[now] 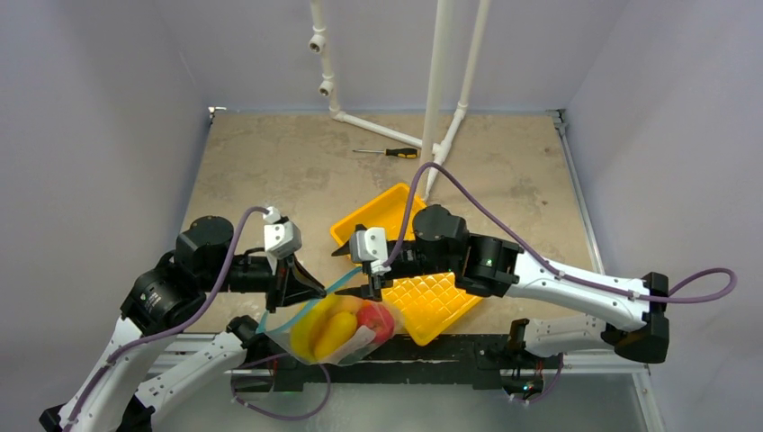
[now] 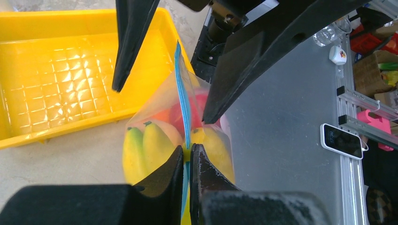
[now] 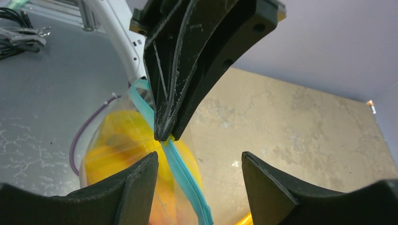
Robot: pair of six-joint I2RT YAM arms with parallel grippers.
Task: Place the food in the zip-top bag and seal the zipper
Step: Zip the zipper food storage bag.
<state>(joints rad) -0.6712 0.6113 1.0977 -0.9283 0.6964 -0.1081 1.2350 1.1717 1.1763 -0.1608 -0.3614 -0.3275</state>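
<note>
**Left gripper pinches the zipper while the right gripper stands open around it**

Above the near edge of the table hangs the zip-top bag, bulging with the food. A yellow banana and a red fruit show through the clear plastic. The left gripper is clamped on the zipper, its fingers pressed together on the teal strip. Just beyond it, the right gripper has its fingers spread apart, with the strip running between them. Behind the bag lies the yellow tray. Farther back, a screwdriver lies on the table near white pipes at the far wall
</note>
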